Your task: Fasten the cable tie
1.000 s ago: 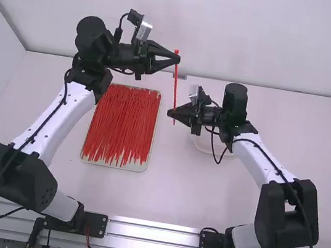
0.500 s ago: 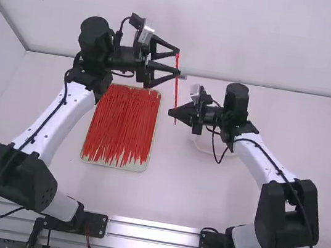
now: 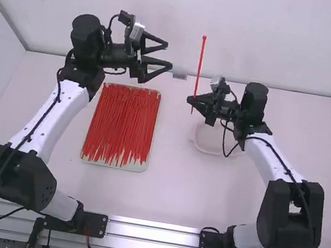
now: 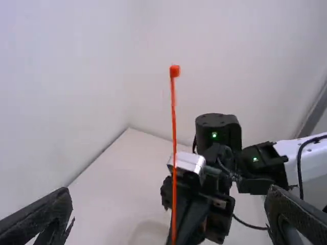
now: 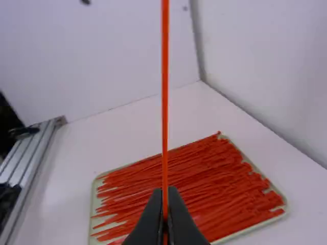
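One red cable tie (image 3: 198, 73) stands straight and unlooped at upper centre, lower end pinched in the right hand (image 3: 192, 100), left hand (image 3: 169, 58) spread wide and empty at upper left, so the fastening looks all left to do.

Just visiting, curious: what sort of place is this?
Probably a robotics test bench: two white-and-black robot arms on a metal rail, a white table, a pale tray of red plastic cable ties.
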You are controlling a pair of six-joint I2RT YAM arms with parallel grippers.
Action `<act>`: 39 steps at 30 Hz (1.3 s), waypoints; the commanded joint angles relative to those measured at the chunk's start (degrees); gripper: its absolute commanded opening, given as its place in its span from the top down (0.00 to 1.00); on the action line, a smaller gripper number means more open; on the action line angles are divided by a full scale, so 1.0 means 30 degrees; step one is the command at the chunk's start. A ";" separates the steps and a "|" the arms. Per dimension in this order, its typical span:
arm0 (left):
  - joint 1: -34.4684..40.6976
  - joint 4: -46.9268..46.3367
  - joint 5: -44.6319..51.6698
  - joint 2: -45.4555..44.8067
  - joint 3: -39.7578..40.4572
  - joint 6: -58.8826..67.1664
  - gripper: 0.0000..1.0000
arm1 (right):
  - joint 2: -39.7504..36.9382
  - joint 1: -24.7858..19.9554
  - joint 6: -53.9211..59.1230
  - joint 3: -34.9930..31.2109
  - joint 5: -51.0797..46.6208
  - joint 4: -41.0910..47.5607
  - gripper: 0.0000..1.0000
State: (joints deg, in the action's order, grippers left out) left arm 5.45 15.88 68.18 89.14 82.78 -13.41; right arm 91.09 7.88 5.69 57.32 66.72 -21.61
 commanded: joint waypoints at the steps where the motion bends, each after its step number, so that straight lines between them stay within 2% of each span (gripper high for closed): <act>1: 0.0036 0.0066 -0.0109 -0.0029 0.0488 0.0452 0.01 | -0.0153 -0.0306 -0.1319 0.0408 -0.1989 -0.0168 1.00; 7: 0.0036 -0.0168 -0.1486 -0.0029 0.0495 0.0277 0.01 | -0.0699 -0.0656 -0.2433 0.0423 -0.5799 0.0073 1.00; 12: 0.0036 -0.0160 -0.2076 -0.0029 0.0495 0.0270 0.01 | -0.1756 -0.0022 -0.2251 0.0401 -0.9952 0.1770 1.00; 17: 0.0036 -0.0029 -0.2594 -0.0036 0.0495 0.0277 0.01 | -0.3373 0.1792 -0.2251 0.0401 -1.6538 0.3519 1.00; 23: 0.0036 0.0430 -0.2739 -0.0029 0.0495 -0.0160 0.01 | -0.4692 0.3723 -0.2273 0.0401 -2.2688 0.4874 1.00; 27: 0.0044 0.0845 -0.4058 -0.0029 0.0495 -0.1596 0.01 | -0.4947 0.5166 -0.2688 0.0401 -2.6950 0.5326 1.00; 33: 0.0058 0.1086 -0.4116 -0.0029 0.0495 -0.1749 0.01 | -0.4728 0.7023 -0.4510 0.0379 -3.2428 0.5297 1.00; 39: 0.0138 0.1647 -0.4124 -0.0036 0.0495 -0.3031 0.01 | -0.4590 0.8517 -0.4466 0.0386 -3.6253 0.4947 1.00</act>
State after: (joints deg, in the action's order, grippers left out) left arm 5.48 19.90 56.25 89.14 82.78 -19.99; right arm 77.08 32.10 -6.63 57.32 -31.81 -6.44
